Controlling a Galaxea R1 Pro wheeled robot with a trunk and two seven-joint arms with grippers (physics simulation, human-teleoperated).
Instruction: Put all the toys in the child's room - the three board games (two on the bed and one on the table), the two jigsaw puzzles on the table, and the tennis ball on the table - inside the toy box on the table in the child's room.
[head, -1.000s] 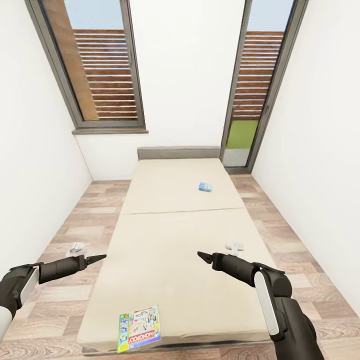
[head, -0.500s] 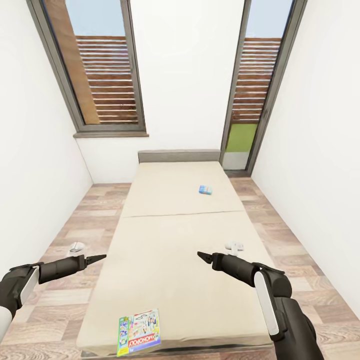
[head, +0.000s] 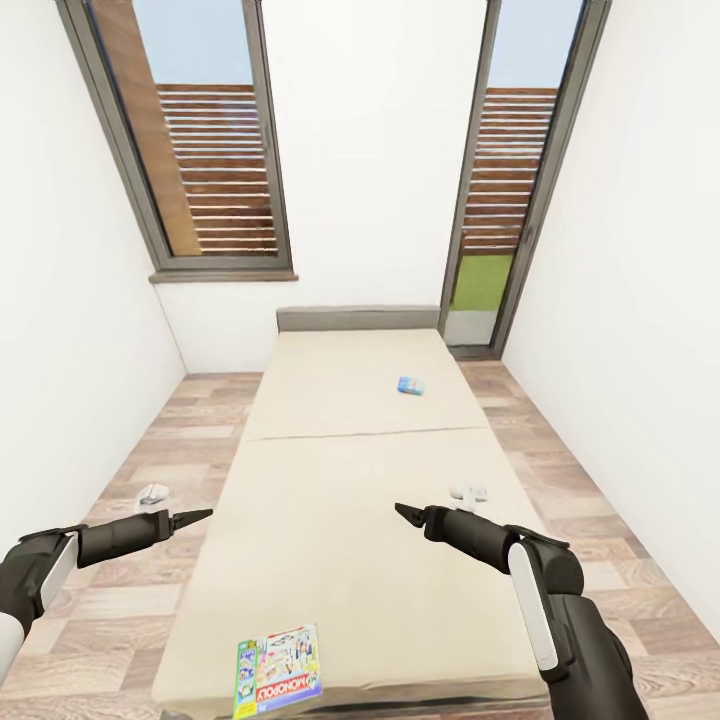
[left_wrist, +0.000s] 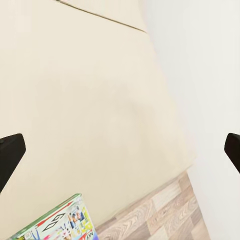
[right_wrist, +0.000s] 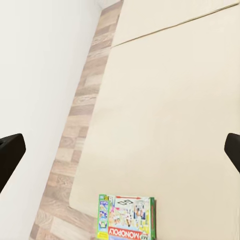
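Note:
The bed (head: 340, 470) fills the middle of the child's room, with its grey headboard (head: 357, 318) at the far wall. A large green-edged board game (head: 278, 672) lies at the mattress's near left corner, also seen in the left wrist view (left_wrist: 55, 225) and right wrist view (right_wrist: 127, 218). A small blue board game (head: 411, 385) lies on the far right part of the mattress. My left gripper (head: 195, 517) hangs open over the floor by the bed's left side. My right gripper (head: 405, 514) is open above the mattress. Both hold nothing. The table, toy box, puzzles and ball are out of view.
Wood-plank floor strips (head: 120, 560) run along both sides of the bed between white walls. Tall dark-framed windows (head: 200, 150) stand at the far end. A small white part of my arm shows at each wrist (head: 153, 492) (head: 470, 491).
The whole picture has slid slightly downward, so the camera has moved. Both arms hold the same pose and the board games lie where they were.

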